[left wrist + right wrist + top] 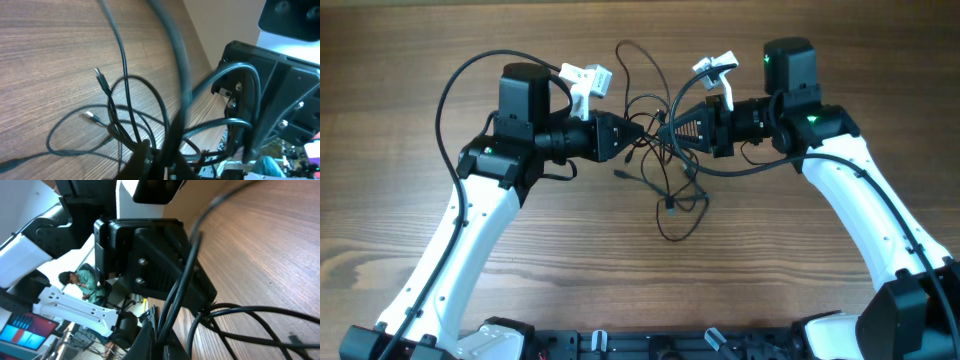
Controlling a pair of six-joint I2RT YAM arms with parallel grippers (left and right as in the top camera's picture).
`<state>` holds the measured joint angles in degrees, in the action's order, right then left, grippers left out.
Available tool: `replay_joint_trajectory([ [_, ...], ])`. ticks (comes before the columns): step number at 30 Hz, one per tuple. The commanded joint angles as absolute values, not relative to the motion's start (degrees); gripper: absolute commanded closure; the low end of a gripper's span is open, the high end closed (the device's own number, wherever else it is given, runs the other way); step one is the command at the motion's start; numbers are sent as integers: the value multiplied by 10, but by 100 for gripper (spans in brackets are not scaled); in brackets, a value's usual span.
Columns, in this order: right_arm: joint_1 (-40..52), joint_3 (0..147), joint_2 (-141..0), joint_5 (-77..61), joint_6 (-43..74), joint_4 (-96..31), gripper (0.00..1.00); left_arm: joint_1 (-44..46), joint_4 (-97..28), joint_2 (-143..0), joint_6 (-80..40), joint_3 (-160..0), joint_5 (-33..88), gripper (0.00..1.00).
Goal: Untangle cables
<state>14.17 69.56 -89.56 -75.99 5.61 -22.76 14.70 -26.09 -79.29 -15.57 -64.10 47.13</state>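
On brown wood-grain table (pixel 410 60): left hand (pixel 642 138) closing, right hand (pixel 666 130) clamps cables (pixel 672 200); person (pixel 82 282) beyond table.

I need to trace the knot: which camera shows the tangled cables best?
Overhead. It shows the cables whole, with every loop in frame. The left wrist view catches some loops and two plugs close up; the right wrist view shows only a few strands.

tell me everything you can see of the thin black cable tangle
The cables are very thin black wires with small plug ends, looped over one another in a loose tangle mid-table. Strands rise to where the left gripper and right gripper meet and appear pinched by the right one; the lower loops lie on the wooden table.
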Motion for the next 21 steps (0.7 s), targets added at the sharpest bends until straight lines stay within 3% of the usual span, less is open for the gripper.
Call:
replay_joint_trajectory([
  [1, 137, 701, -888, -673, 113, -232, 96, 147, -269, -794, -151, -645, 451, 96],
  [4, 121, 701, -888, -515, 142, -267, 96, 133, -292, -790, -149, -645, 451, 96],
  [10, 111, 701, -888, -66, 209, -417, 96, 69, -317, -749, -132, -645, 451, 96],
  [13, 111, 701, -888, 51, 211, -436, 96, 25, -321, -714, -133, -645, 454, 96],
  [18, 97, 714, -878, 85, 209, -432, 96, -38, -331, -696, -133, -645, 509, 96],
  [21, 97, 715, -863, -94, 86, -392, 96, -57, -333, -698, -139, -645, 545, 96],
])
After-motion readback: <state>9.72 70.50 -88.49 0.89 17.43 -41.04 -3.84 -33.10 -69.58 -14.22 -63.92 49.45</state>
